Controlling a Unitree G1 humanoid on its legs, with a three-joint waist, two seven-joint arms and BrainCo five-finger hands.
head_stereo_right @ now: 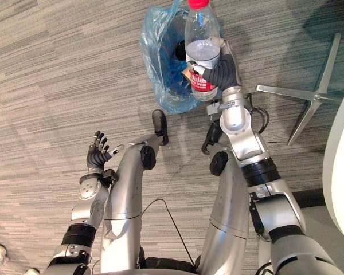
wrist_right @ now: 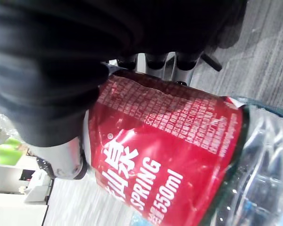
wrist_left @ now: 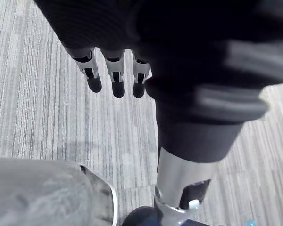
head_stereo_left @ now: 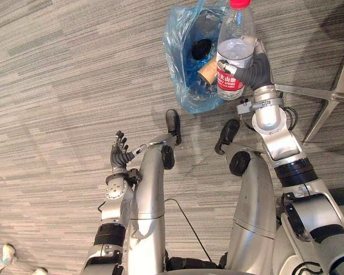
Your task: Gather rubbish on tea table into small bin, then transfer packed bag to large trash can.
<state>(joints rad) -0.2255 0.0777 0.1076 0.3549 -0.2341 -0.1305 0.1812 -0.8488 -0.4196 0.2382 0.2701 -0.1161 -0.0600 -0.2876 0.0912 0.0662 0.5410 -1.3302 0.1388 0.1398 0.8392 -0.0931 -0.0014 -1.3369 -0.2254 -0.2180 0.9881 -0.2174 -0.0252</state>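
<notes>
A clear plastic bottle (head_stereo_left: pixel 235 43) with a red cap and red label stands upright in my right hand (head_stereo_left: pixel 258 71), whose fingers and thumb curl round its labelled lower part (wrist_right: pixel 170 160). The bottle hangs just above the right side of a blue plastic bag (head_stereo_left: pixel 183 63) on the carpet. Inside the bag lie dark items and a brownish round piece (head_stereo_left: pixel 207 72). My left hand (head_stereo_left: pixel 120 153) hangs low at the left, fingers (wrist_left: pixel 114 80) straight, holding nothing.
A silver star-shaped chair base (head_stereo_left: pixel 327 97) stands on the grey carpet to the right of the bag. A white table edge (head_stereo_right: pixel 341 172) shows at the far right. A person's white shoes (head_stereo_left: pixel 6 255) are at the lower left.
</notes>
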